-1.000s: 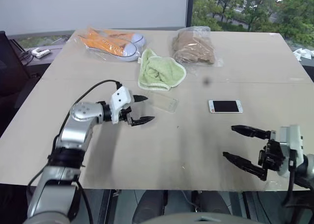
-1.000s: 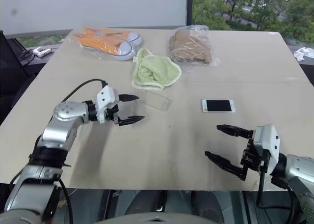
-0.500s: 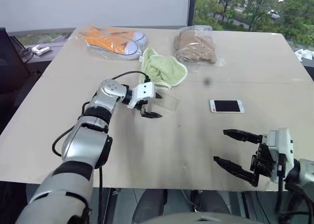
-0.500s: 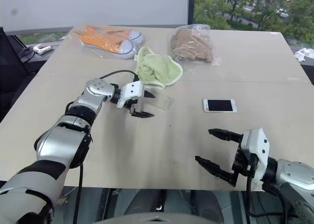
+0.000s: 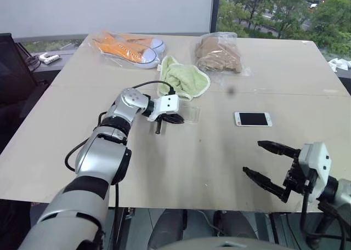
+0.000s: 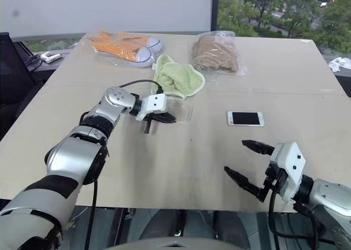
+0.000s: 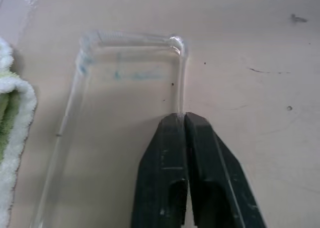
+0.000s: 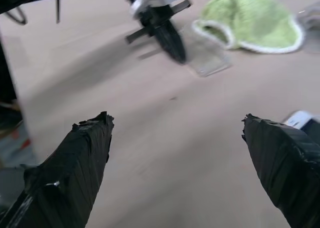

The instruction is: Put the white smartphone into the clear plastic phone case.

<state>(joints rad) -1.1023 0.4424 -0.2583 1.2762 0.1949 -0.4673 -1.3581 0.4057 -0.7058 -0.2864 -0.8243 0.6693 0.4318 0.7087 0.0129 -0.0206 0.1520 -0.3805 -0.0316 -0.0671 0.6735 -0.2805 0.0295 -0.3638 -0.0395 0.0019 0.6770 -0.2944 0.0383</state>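
- clear plastic phone case (image 7: 125, 118): cut off at the bottom of the left wrist view; its near end is out of frame, and part of its side wall is covered by the left gripper (image 7: 185, 119).
- whether the shut jaws actually pinch the case wall or just touch it: can't tell.
- white smartphone (image 8: 300, 119): only a corner at the right edge of the right wrist view, behind a finger of the right gripper (image 8: 177, 125).
- green towel (image 7: 10, 133): cut off at the left edge of the left wrist view.
- small white item (image 5: 45, 57), upper left off the surface: too small to identify.
- bagged tan contents (image 5: 218, 54): unclear through crinkled plastic.
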